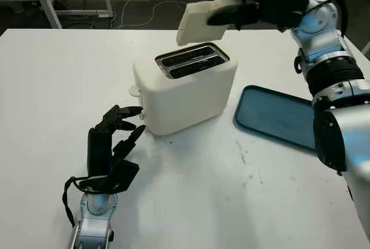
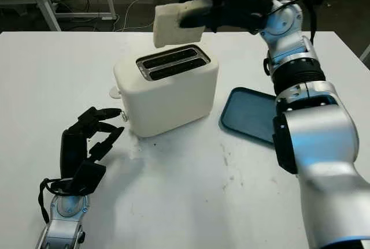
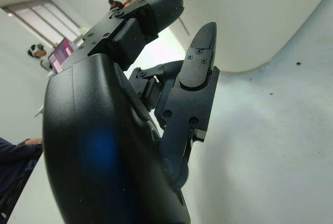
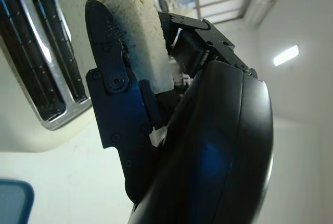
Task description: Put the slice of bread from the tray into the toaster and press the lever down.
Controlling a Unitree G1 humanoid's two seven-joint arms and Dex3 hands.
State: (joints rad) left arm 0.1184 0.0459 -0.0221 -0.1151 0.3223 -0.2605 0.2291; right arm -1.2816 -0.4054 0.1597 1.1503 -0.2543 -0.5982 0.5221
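Black fingers of the right hand pinch the pale, square slice of bread, the silver right arm stretching up and across from the bottom right with its wrist bent inward. The slice hangs tilted in the air just above the two slots of the cream-white plastic toaster, clear of them and nearest the rear slot. Just beside the toaster, on its right, lies the flat blue tray on the white table. Left hand is open, standing near the toaster's front left corner, its fingertips pointing toward the small lever without touching it.
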